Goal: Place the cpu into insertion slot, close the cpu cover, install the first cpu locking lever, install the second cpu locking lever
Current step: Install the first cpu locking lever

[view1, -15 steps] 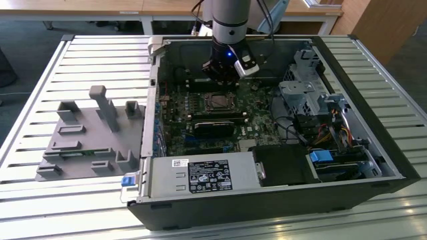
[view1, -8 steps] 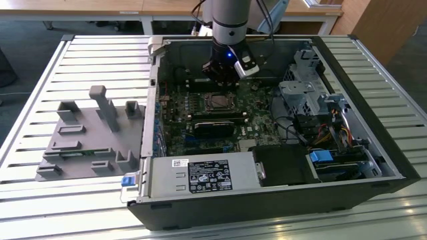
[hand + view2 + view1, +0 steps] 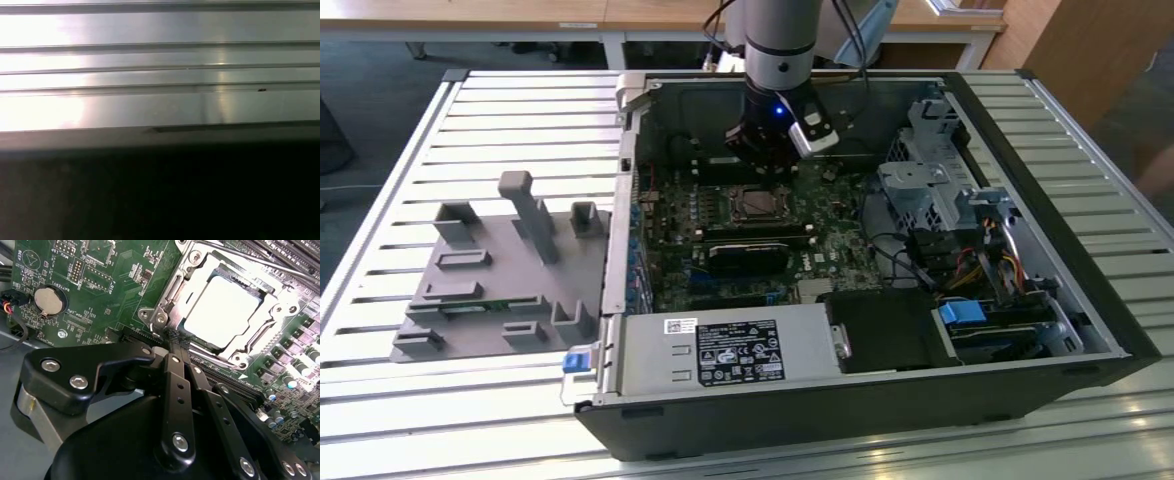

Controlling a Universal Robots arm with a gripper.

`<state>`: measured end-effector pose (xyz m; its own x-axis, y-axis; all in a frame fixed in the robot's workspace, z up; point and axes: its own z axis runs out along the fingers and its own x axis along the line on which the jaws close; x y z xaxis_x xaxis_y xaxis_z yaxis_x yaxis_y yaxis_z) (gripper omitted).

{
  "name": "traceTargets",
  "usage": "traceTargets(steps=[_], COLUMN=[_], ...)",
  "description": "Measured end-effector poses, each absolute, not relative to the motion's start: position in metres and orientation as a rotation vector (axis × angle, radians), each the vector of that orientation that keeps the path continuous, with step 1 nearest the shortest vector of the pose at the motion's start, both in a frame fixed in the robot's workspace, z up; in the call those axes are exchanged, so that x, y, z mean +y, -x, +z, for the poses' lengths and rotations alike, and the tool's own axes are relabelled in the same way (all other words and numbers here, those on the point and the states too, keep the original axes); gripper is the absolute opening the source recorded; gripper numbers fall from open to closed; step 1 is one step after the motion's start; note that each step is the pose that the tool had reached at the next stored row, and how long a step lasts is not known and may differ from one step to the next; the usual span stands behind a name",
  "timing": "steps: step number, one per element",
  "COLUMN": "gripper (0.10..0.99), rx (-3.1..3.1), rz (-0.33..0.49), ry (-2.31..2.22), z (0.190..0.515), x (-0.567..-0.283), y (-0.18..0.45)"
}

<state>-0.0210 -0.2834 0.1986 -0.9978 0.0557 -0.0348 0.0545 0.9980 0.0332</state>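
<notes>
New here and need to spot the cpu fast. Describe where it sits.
Find the open computer case on the slatted table. On its green motherboard, below the gripper, sits the cpu: a bright square face framed by the silver cpu cover.

A big black label (image 3: 740, 357) with white print and small round signs is stuck on the grey power box (image 3: 647, 360) in the exterior view. The words on it are too small to be read. A small white sticker (image 3: 680, 325) is seen just to the left of it, and its print cannot be read either.

In the second wrist view, tiny white letters and numbers are printed all over the green board (image 3: 115, 295). Some are set beside the round silver battery (image 3: 48, 300). A white triangle sign (image 3: 30, 259) is printed near it. A small white arrow mark (image 3: 243, 376) is printed near a corner of the cpu cover (image 3: 265, 300).
</notes>
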Motion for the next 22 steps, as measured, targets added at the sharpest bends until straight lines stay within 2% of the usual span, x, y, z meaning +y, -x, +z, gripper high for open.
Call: traceTargets(steps=[15,22], gripper=[0.106,0.106], rx=[3.104,3.104], rz=[0.043,0.043], ry=[-0.085,-0.085], z=[0.196,0.207], x=[-0.283,-0.283], y=[0.020,0.020])
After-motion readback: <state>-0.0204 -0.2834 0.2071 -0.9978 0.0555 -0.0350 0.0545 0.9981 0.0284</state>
